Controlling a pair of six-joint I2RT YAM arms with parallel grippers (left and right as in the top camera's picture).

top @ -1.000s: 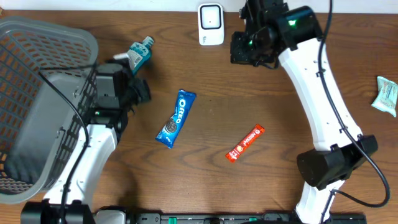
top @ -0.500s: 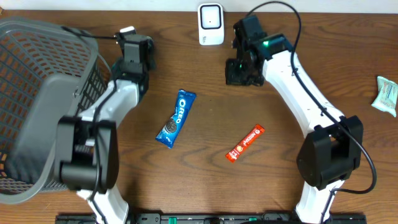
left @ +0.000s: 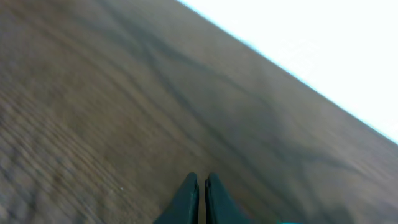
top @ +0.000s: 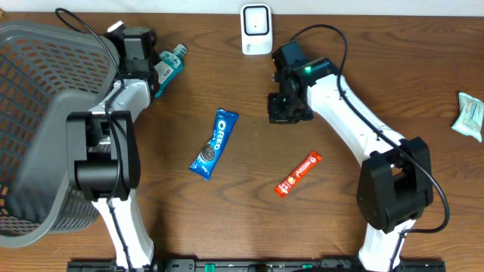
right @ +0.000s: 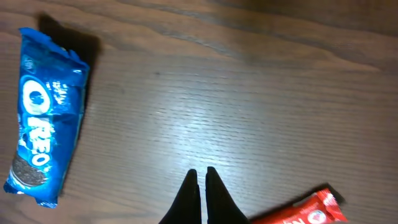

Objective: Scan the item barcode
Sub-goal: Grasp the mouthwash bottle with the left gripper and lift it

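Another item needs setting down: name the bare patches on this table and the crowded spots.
Bare wood: along the front, below the Oreo pack and red stick; and upper right, between the right arm and the pale packet. Crowded: upper left, where basket, left arm and teal bottle meet.

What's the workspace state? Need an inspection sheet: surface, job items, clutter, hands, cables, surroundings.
Surface: brown wood table.
Job's things: Oreo pack and red coffee stick lie flat mid-table, apart; white scanner at the far edge.
Clutter: grey basket at left; teal bottle beside it; pale green packet at the right edge.
Hands: left hand shut, empty, by the teal bottle; right hand shut, empty, over bare wood between the two items.
Cables: left cable arcs over the basket; right cable loops above its arm.
Surroundings: nothing seen.
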